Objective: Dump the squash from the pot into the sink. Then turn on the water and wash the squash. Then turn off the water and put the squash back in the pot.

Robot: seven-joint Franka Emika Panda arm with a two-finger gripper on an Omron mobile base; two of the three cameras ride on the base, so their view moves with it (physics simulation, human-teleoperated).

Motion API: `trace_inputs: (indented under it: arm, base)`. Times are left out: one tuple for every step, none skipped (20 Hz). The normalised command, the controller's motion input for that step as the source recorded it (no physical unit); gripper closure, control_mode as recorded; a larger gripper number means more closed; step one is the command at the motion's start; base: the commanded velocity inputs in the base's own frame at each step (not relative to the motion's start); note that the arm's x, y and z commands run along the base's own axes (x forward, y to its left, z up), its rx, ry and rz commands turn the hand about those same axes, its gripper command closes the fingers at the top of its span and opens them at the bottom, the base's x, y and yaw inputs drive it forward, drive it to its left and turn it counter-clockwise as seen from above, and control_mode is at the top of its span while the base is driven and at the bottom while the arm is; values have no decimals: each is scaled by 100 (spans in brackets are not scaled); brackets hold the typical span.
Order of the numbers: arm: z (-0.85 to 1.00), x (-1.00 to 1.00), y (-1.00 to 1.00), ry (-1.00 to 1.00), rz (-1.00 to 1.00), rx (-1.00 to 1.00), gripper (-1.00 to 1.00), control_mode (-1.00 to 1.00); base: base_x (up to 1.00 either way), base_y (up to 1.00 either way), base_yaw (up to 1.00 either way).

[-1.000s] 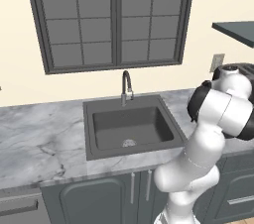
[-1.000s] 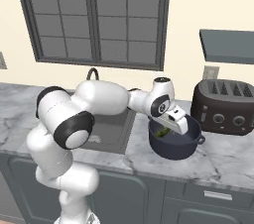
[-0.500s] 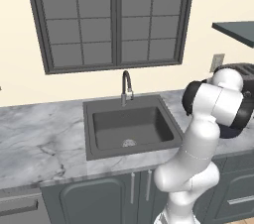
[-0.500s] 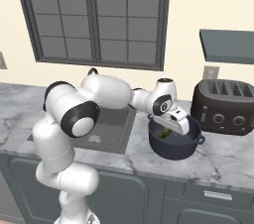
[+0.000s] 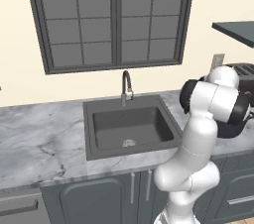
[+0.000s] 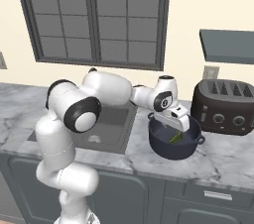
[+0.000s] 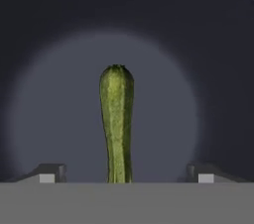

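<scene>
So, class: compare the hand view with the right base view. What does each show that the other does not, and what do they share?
Hand view alone: the pot's bare round floor, the squash lying along it, and the gripper with its fingertips spread wide on either side of the squash, not touching it.

Right base view alone: the pot's outer wall and side handle, the black toaster to its right, the sink to its left, the window, and the white arm reaching down into the pot.

Both: the dark pot with the green squash inside.
</scene>
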Motion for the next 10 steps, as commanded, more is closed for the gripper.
trace_inputs:
  arm:
    - [59,-15,0,-3,-2,0,-100,-100]
    - [76,-46,0,-11,-1,0,-100,-100]
    - [76,-51,0,-10,-1,0,-100,-100]
    - [72,-57,0,-11,-1,0,-100,-100]
    - [66,-59,6,-11,0,0,-100,-100]
    - [59,-67,12,-11,0,0,-100,-100]
    - [54,-74,24,-13,0,0,-100,-100]
    - [50,-77,31,-14,0,0,-100,-100]
    - [48,-92,39,-17,0,0,-100,-100]
    - [44,-92,52,-15,0,0,-100,-100]
  base:
    - [0,0,0]
    - [0,0,0]
    - [0,0,0]
    - [0,0,0]
    - [0,0,0]
    - [0,0,0]
    - [0,0,0]
    - [0,0,0]
    - [0,0,0]
    - [0,0,0]
